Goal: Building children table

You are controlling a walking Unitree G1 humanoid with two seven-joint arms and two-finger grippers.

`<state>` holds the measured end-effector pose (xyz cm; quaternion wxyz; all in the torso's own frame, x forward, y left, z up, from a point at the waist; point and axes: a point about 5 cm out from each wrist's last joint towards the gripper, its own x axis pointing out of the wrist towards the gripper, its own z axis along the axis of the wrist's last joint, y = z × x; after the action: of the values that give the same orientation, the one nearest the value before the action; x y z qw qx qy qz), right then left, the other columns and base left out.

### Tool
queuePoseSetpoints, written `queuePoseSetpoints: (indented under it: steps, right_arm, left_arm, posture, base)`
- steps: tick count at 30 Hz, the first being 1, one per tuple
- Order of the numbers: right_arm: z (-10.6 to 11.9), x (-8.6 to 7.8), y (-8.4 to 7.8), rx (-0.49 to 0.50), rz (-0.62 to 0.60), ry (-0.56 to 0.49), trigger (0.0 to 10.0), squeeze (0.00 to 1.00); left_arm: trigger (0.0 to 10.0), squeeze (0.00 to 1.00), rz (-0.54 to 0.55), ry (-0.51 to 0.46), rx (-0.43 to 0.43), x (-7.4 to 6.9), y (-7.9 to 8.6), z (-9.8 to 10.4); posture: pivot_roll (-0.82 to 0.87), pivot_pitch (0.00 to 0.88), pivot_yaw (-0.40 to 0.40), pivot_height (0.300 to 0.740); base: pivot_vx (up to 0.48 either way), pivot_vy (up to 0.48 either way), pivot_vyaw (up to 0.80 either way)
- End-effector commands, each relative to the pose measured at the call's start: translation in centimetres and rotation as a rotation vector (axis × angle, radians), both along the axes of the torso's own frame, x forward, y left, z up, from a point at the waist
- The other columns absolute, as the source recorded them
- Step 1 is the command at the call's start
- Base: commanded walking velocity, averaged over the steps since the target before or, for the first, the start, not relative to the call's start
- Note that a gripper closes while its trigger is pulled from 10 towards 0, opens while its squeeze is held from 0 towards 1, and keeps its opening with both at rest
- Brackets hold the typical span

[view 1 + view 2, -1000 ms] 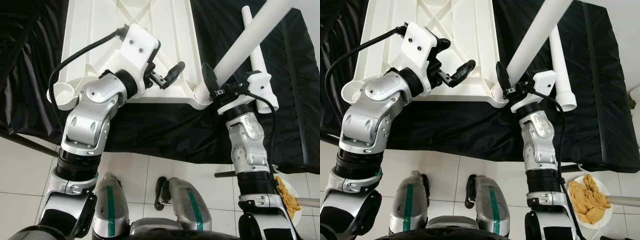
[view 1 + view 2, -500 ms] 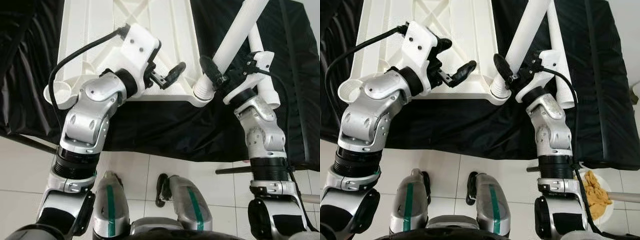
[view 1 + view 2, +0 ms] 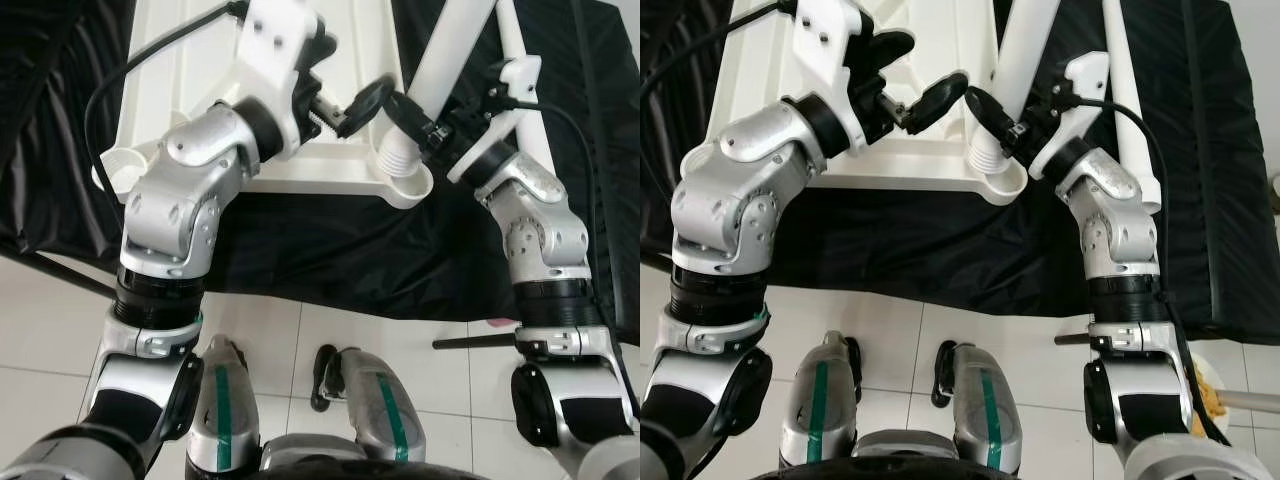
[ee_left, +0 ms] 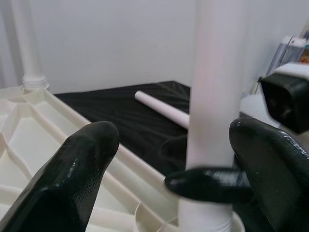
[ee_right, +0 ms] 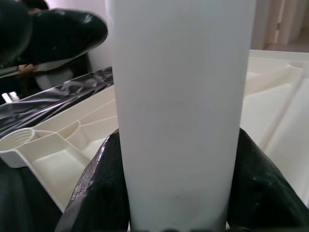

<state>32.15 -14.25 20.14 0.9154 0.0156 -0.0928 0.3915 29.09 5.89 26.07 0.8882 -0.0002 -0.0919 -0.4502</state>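
Note:
The white table top (image 3: pixel 355 45) lies upside down on black cloth. My right gripper (image 3: pixel 420 115) is shut on a white table leg (image 3: pixel 450 40), which stands steeply over the near right corner. The leg's threaded end (image 3: pixel 398 160) sits at the mouth of the corner socket (image 3: pixel 415 188); how deep it sits, I cannot tell. My left gripper (image 3: pixel 348 62) is open just left of the leg. In the left wrist view its fingers (image 4: pixel 72 179) stand wide on either side of the leg (image 4: pixel 212 96) without touching it. The right wrist view has the leg (image 5: pixel 181 111) between both fingers (image 5: pixel 101 188).
A second loose leg (image 3: pixel 1120 70) lies on the black cloth (image 3: pixel 300 260) behind my right wrist. One leg (image 4: pixel 26 43) stands mounted at a far corner. A white tiled floor is below me, with a white basin with a crumpled yellow cloth and a dark rod (image 3: pixel 470 343) at the right.
My right gripper has swung the leg more upright and brought its threaded end over the corner socket. My left gripper has risen, close to the leg.

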Motion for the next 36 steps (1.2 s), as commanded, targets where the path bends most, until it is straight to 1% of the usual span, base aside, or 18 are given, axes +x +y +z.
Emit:
queuePoseSetpoints:
  steps: [1, 2, 4, 5, 8, 9, 16, 19, 22, 27, 31, 36]
  right_arm:
    - [0.2, 0.2, -0.2, -0.033, 0.014, -0.016, 10.0, 0.0]
    - [0.2, 0.2, -0.2, -0.033, 0.014, -0.016, 10.0, 0.0]
    - [0.4, 0.4, 0.1, -0.062, 0.05, -0.026, 10.0, 0.0]
    - [0.4, 0.4, 0.1, -0.062, 0.05, -0.026, 10.0, 0.0]
    - [0.4, 0.5, 0.7, -0.112, 0.114, -0.041, 10.0, 0.0]
    - [0.4, 0.6, 0.8, -0.121, 0.125, -0.045, 10.0, 0.0]
    - [0.4, 0.7, 1.2, -0.149, 0.18, -0.052, 10.0, 0.0]
    - [0.4, 0.6, 1.3, -0.159, 0.196, -0.057, 10.0, 0.0]
    - [0.4, 0.7, 1.4, -0.175, 0.208, -0.067, 10.0, 0.0]
    - [0.4, 0.7, 1.6, -0.19, 0.228, -0.08, 10.0, 0.0]
    - [0.3, 0.7, 1.6, -0.198, 0.232, -0.078, 10.0, 0.0]
    - [0.2, 0.8, 1.5, -0.209, 0.23, -0.085, 10.0, 0.0]
  left_arm:
    - [10.0, 0.0, -0.1, 0.014, -0.003, -0.2, -0.5, 0.2]
    - [10.0, 0.0, -0.1, 0.014, -0.003, -0.2, -0.5, 0.2]
    - [10.0, 0.0, -0.154, 0.021, -0.024, -0.2, -0.6, 0.9]
    - [10.0, 0.0, -0.154, 0.021, -0.024, -0.2, -0.6, 0.9]
    - [10.0, 0.0, -0.251, 0.032, -0.066, -0.4, -0.8, 1.9]
    - [10.0, 0.0, -0.269, 0.039, -0.078, -0.5, -0.8, 2.1]
    - [10.0, 0.0, -0.321, 0.044, -0.094, -0.4, -1.1, 2.9]
    - [10.0, 0.0, -0.334, 0.052, -0.104, -0.3, -1.1, 3.2]
    - [10.0, 0.0, -0.341, 0.048, -0.092, -0.2, -1.4, 3.4]
    - [10.0, 0.0, -0.346, 0.077, -0.072, 0.2, -2.2, 3.3]
    - [10.0, 0.0, -0.344, 0.093, -0.078, 0.3, -2.3, 3.5]
    - [10.0, 0.0, -0.339, 0.126, -0.059, 0.6, -2.5, 3.7]
  posture:
    - [0.15, 0.059, -0.125, 0.74]
    - [0.15, 0.059, -0.125, 0.74]
    - [0.15, 0.052, -0.126, 0.74]
    - [0.15, 0.052, -0.126, 0.74]
    - [0.15, 0.047, -0.126, 0.74]
    - [0.15, 0.045, -0.125, 0.74]
    - [0.15, 0.035, -0.117, 0.74]
    - [0.15, 0.036, -0.115, 0.74]
    - [0.15, 0.036, -0.113, 0.74]
    - [0.14, 0.037, -0.111, 0.74]
    - [0.14, 0.036, -0.11, 0.74]
    - [0.14, 0.034, -0.108, 0.74]
  base:
    - [0.0, 0.0, 0.0]
    - [0.0, 0.0, 0.0]
    - [0.0, 0.0, 0.0]
    - [0.0, 0.0, 0.0]
    - [0.0, 0.0, 0.0]
    - [0.0, 0.0, 0.0]
    - [0.0, 0.0, 0.0]
    - [0.0, 0.0, 0.0]
    - [0.0, 0.0, 0.0]
    - [0.0, 0.0, 0.0]
    - [0.0, 0.0, 0.0]
    - [0.0, 0.0, 0.0]
